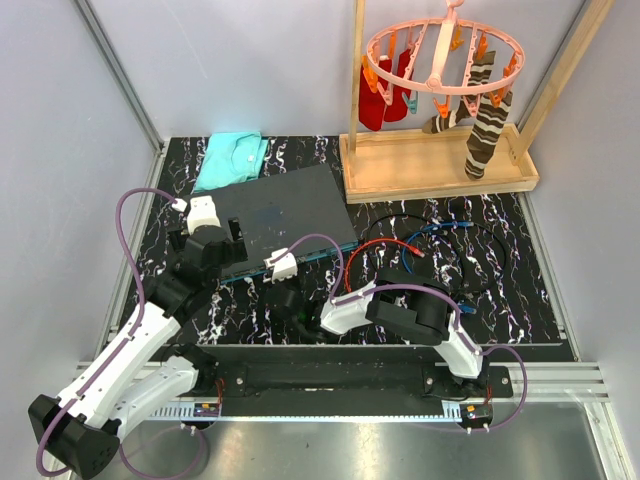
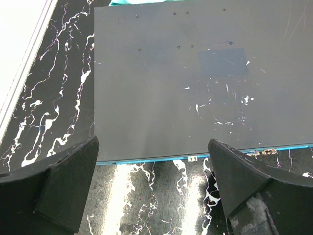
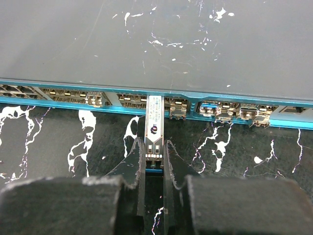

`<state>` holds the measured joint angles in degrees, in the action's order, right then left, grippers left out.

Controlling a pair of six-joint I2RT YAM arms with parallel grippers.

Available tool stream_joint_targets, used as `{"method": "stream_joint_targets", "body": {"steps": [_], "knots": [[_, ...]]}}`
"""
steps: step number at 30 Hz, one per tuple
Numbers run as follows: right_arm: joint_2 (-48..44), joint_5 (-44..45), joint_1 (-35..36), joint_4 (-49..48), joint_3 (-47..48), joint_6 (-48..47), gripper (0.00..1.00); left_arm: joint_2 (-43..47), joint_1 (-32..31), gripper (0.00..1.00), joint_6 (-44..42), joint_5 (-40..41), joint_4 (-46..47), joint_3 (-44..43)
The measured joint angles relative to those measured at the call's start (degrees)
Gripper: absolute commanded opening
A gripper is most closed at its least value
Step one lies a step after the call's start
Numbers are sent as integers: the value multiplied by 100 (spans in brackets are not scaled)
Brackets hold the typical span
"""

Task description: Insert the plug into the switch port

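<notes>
Right wrist view shows the right gripper (image 3: 154, 149) with its two black fingers pressed close on the rear of the plug (image 3: 154, 122), a slim silver metal module. It is held level and lengthways so its nose squarely meets the teal-blue front edge (image 3: 73, 98) of the switch (image 3: 146, 44), a large flat dark grey box. The nose sits at the mouth of one port about midway along the row of small sockets; how deep it has gone I cannot tell. Sockets on either side of it carry small connectors, so sideways room is scant and the push likely has to run straight in. In front of the switch's teal edge the black, white-veined marble table top (image 3: 49, 142) lies bare, giving the wrist room to back out. At the switch's front left corner the left gripper (image 2: 152, 147) hangs spread wide, holding nothing, its fingers straddling that edge, probably ready to steady the box against the push. Loose red and blue cables (image 1: 400, 245) lie to the right of the switch, and a folded teal cloth (image 1: 232, 158) behind it.
</notes>
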<state>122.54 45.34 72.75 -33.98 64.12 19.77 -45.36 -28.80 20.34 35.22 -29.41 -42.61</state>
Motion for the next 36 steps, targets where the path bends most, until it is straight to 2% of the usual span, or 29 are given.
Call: {"method": "stream_joint_targets", "body": {"steps": [36], "knots": [[0, -90, -33, 11, -68, 7, 0, -15, 0, 99, 0, 42, 2, 0]]}}
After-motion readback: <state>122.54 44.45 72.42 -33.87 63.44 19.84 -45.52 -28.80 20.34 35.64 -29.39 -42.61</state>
